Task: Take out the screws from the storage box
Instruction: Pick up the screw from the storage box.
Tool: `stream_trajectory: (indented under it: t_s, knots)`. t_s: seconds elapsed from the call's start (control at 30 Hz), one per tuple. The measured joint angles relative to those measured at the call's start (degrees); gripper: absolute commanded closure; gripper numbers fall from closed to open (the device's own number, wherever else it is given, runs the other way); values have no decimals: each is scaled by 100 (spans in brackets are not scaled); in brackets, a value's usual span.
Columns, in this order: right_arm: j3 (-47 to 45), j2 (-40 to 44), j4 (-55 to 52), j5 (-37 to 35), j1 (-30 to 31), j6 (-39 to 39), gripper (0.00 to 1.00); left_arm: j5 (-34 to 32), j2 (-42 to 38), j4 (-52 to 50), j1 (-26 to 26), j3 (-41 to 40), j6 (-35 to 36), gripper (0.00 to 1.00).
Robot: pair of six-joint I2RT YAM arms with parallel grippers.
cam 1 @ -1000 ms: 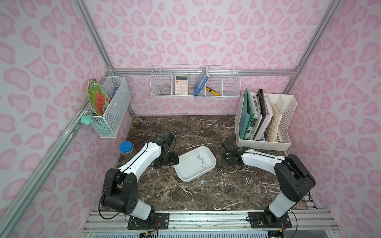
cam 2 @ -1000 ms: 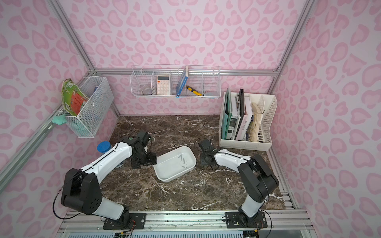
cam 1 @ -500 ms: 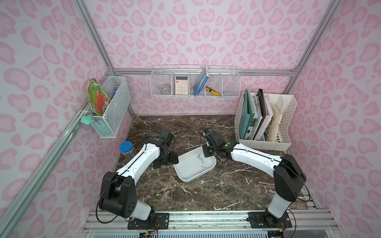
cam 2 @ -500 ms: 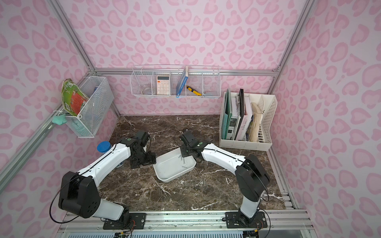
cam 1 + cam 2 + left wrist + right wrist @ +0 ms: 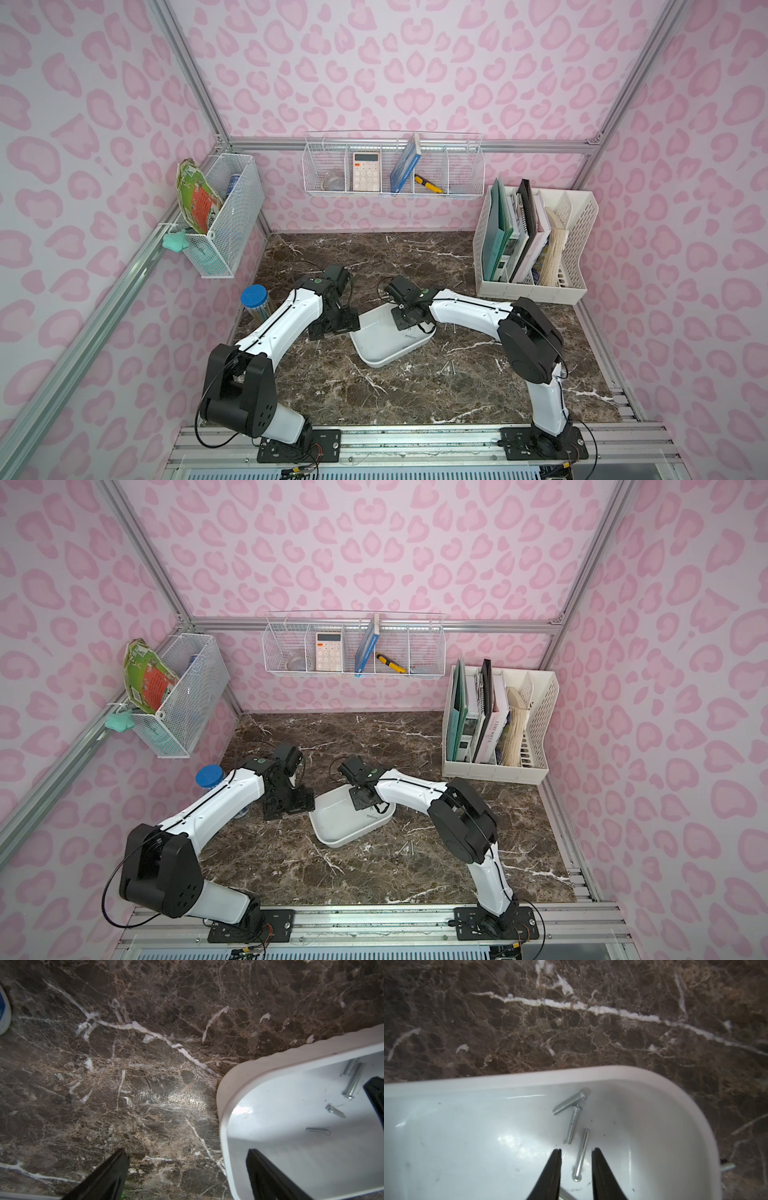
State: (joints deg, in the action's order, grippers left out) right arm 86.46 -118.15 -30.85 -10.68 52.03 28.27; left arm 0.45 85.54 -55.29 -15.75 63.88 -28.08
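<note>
**Right arm.** Stretched from its base toward the middle of the surface (image 5: 415,395), forearm nearly level, wrist bent down. The right claw (image 5: 576,1149) is pointed into the storage box (image 5: 374,351), near its far right corner. Its fingers (image 5: 555,1169) are parted narrowly and nothing is gripped. A gap is seen on either side of the long screw (image 5: 581,1153) lying flat between the tips. Two more screws (image 5: 572,1124) are noted just beyond the tips, touching each other near the box wall.

**Left arm.** Elbow bent, wrist turned down at the box's left edge. The left claw (image 5: 187,1150) is spread wide and empty. The rim is straddled, with one finger over the bare surface and the other over the box floor. Four screws are counted on that floor in the left wrist view, beyond the inner finger.

**Outside the box.** A pair of screws is seen on the surface to its right in a top view.
</note>
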Motion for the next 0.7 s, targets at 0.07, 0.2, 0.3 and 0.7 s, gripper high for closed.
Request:
stream_trajectory:
  t_s: [0.07,0.2,0.3,0.7]
  knots:
    - [7,-83,-57,-9,-17,24,75,0,0,2,0,0,0,7]
    - [-31,-111,-87,-48,-61,72,77,17,2,2,0,0,0,7]
    - [-92,-133,-63,-44,-76,153,78,22,22,2,0,0,0,7]
    - [-72,-328,260,26,-116,262,84,13,101,2,0,0,2,7]
